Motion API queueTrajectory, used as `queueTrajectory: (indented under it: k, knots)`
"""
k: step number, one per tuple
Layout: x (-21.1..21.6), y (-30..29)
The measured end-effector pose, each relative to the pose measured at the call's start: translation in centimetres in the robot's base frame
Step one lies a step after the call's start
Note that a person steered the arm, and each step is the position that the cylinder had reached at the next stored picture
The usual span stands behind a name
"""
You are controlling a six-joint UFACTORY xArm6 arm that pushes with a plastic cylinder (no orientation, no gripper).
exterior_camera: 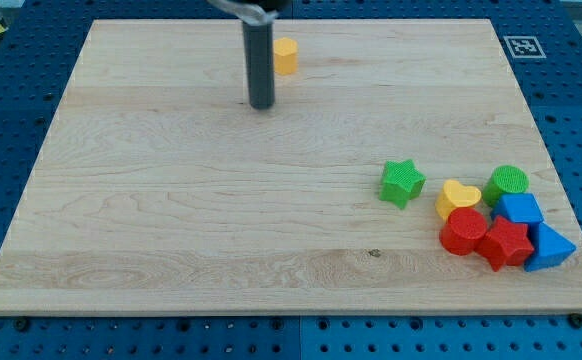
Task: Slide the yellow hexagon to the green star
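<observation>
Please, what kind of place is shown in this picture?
Probably a robotics lab bench: a wooden board lies on a blue perforated table, a printed marker tag sits just outside the board's corner, and my tip stands near the yellow hexagon.

A lab bench: blue perforated table [31,60]; fiducial marker [520,46] beside wooden board [221,200].

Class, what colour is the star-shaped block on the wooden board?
Green. The star shows best in the camera view, the only one, at the view's right.

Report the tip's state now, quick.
No gripper: my tip holds nothing, resting on the board just left of and below the yellow hexagon, far from the green star.
</observation>
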State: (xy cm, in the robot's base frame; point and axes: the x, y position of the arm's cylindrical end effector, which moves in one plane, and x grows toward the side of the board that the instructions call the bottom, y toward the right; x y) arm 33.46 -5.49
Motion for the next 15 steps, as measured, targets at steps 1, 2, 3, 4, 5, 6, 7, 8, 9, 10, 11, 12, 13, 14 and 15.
queueTrajectory:
  k: [1,2,3,4,5,6,7,8,9,10,11,12,13,14,15]
  knots:
    - [-6.4,-1.5]
    - [-7.0,1.9]
    - [-6.2,5.2]
    - [-5.4,6.1]
    - [-6.0,6.3]
    - [-7.6,6.8]
    - [-7.0,6.9]
    - [-4.4,8.2]
    - [-2.2,9.3]
    - [-3.1,9.7]
    - [-3.2,10.7]
    - [-2.9,12.5]
    - [-1.5,13.0]
    - [0.4,13.2]
    - [3.1,13.8]
